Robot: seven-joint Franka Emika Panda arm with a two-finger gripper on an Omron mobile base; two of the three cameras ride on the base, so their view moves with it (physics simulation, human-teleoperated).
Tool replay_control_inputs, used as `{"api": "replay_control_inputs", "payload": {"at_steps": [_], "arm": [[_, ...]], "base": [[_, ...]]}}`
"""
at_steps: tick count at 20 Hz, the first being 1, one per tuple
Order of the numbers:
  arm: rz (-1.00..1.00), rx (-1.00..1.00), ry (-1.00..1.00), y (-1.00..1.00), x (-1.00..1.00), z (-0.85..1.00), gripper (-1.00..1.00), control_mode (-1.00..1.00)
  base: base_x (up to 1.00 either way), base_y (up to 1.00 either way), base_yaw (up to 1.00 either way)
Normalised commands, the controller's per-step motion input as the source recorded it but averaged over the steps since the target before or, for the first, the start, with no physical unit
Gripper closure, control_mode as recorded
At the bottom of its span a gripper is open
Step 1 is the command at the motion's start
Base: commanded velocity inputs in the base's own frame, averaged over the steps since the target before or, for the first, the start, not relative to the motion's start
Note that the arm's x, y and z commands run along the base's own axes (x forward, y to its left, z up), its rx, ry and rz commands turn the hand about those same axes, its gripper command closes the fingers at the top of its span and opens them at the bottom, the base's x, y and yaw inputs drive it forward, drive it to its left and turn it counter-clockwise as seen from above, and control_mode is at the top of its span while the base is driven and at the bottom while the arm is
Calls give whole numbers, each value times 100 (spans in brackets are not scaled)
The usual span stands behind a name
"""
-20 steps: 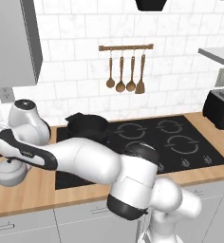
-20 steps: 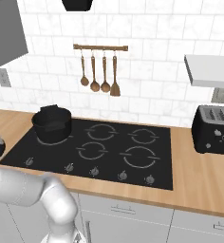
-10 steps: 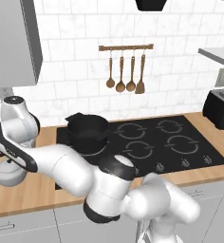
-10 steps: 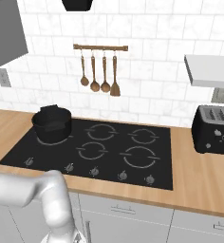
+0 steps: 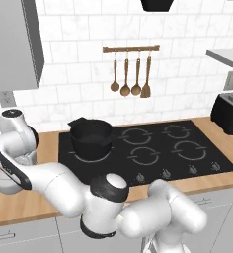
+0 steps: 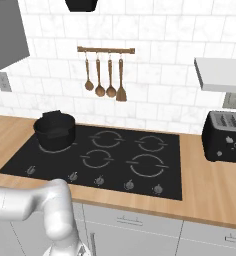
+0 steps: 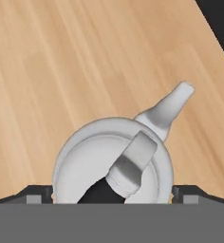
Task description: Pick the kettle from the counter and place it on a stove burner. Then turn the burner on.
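While no writing or brand can be read on anything, the kettle (image 7: 113,163) sits upright on the wooden tabletop (image 7: 76,61) near its left end, left of the black stove (image 5: 153,150), its spout toward the stove. Seen from the hand camera, the gripper (image 7: 112,193) hangs right above it with both fingertips (image 7: 37,195) spread fully wide, one on each side of the body, holding nothing. A black pot (image 5: 91,137) stands on the stove's rear left burner; its contents cannot be made out.
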Motion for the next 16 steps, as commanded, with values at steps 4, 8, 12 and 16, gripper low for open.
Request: {"api": "replay_control_inputs", "payload": {"at_steps": [4, 8, 12, 16], "arm": [[-2, 0, 0, 4, 17, -22, 100, -100], [-1, -3, 0, 1, 11, -9, 100, -100], [-3, -1, -4, -1, 0, -8, 100, -100], [-3, 0, -28, -27, -25, 1, 100, -100]], "base": [[0, 0, 0], [0, 0, 0], [0, 0, 0], [0, 0, 0]]}}
